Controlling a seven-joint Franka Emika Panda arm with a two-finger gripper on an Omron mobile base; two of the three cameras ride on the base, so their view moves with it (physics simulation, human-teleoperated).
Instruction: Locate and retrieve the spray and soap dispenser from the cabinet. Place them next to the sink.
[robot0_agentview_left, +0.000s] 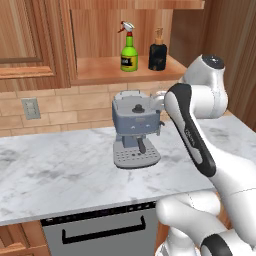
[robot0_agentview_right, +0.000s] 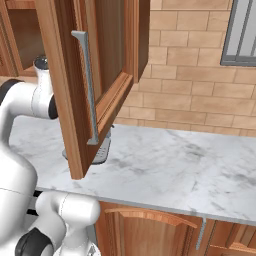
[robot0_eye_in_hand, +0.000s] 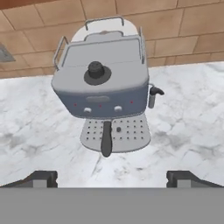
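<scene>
The green spray (robot0_agentview_left: 129, 53) with its white trigger head stands upright on the shelf of the open cabinet (robot0_agentview_left: 100, 71). The black soap dispenser (robot0_agentview_left: 157, 54) stands just to its right. My gripper (robot0_eye_in_hand: 111, 178) is open, with its two fingertips (robot0_eye_in_hand: 42, 178) wide apart and nothing between them. It hangs over the marble counter (robot0_eye_in_hand: 188, 113), well below the shelf, and points down at a grey coffee machine (robot0_eye_in_hand: 103, 83). My white forearm (robot0_agentview_left: 190, 131) reaches up to that machine's top right corner. The sink is out of view.
The coffee machine (robot0_agentview_left: 135, 129) stands on the counter (robot0_agentview_left: 60, 175) directly under the shelf. An open wooden cabinet door (robot0_agentview_right: 90, 85) with a long grey handle juts out over the counter (robot0_agentview_right: 170, 165). A dishwasher (robot0_agentview_left: 100, 231) sits below the counter edge.
</scene>
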